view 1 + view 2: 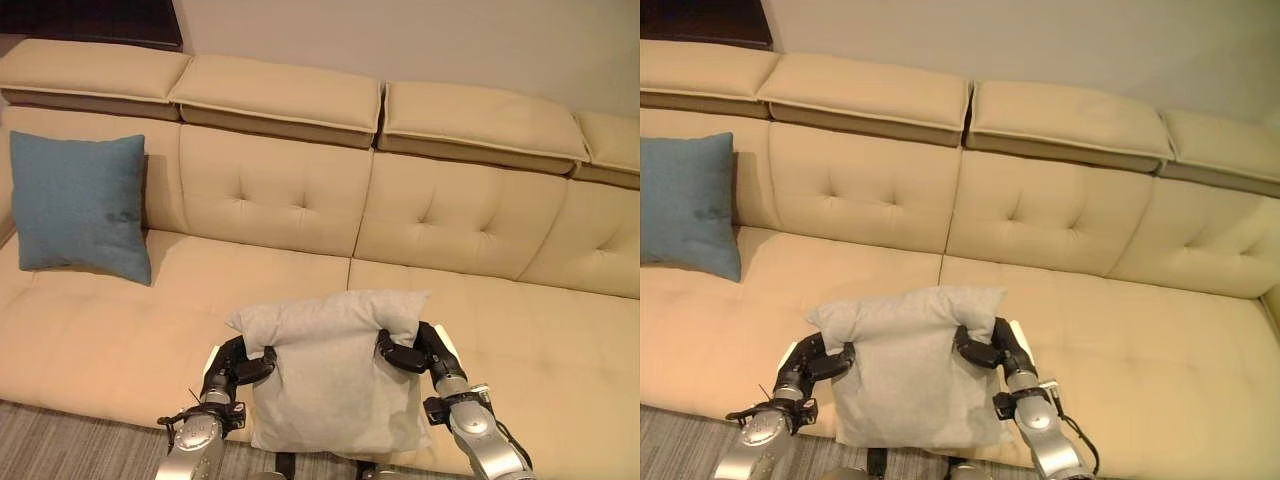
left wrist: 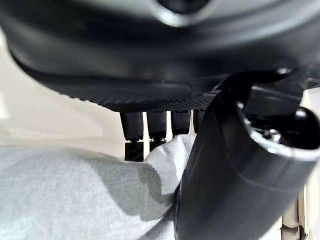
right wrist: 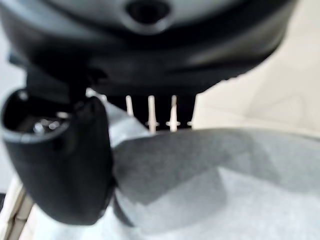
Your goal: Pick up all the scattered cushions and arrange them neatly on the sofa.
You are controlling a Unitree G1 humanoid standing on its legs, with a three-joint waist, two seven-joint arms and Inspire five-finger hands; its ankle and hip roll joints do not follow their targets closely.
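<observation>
My left hand (image 1: pixel 238 366) and right hand (image 1: pixel 414 352) each pinch an upper corner of the grey cushion (image 1: pixel 335 375), which hangs at the sofa's (image 1: pixel 480 330) front edge. Corner-only grips risk slippage. Beyond, the blue cushion (image 1: pixel 80 205) leans upright against the backrest.

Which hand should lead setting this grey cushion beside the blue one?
Left hand: probably, since the blue cushion stands on its side. Both it and the right hand pinch the grey cushion.
</observation>
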